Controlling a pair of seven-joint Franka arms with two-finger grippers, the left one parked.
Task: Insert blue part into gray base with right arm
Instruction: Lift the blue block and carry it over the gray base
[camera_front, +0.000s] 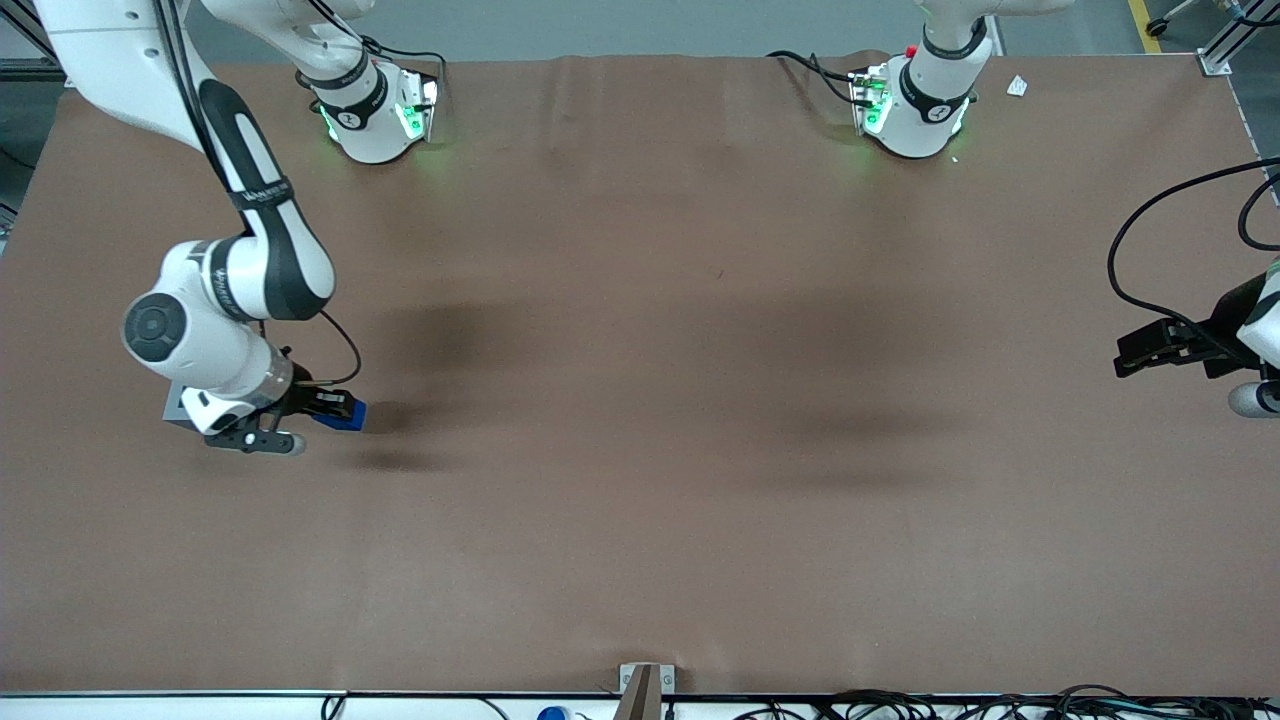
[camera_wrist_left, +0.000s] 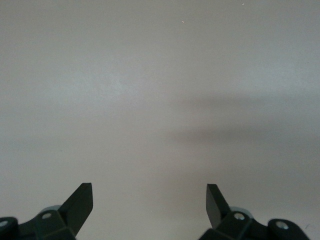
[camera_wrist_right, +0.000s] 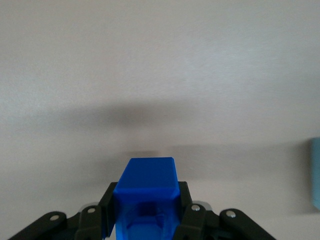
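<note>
The front view looks steeply down from high over the whole table (camera_front: 640, 500). Both wrist views sit low, facing down at it. The right wrist view sits close over the gripper (camera_wrist_right: 145, 212) clamping the blue part (camera_wrist_right: 146, 192), which the front view shows at eight o'clock.

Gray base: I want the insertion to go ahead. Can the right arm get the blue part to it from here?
Probably yes: the pincer is shut on the blue part, right beside the gray base.

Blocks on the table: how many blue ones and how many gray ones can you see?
Blue: 1, the blue part, held in the gripper above the table.
Gray: 1, the gray base, mostly hidden under the right arm, beside the blue part.
Total: 2 blocks.
</note>
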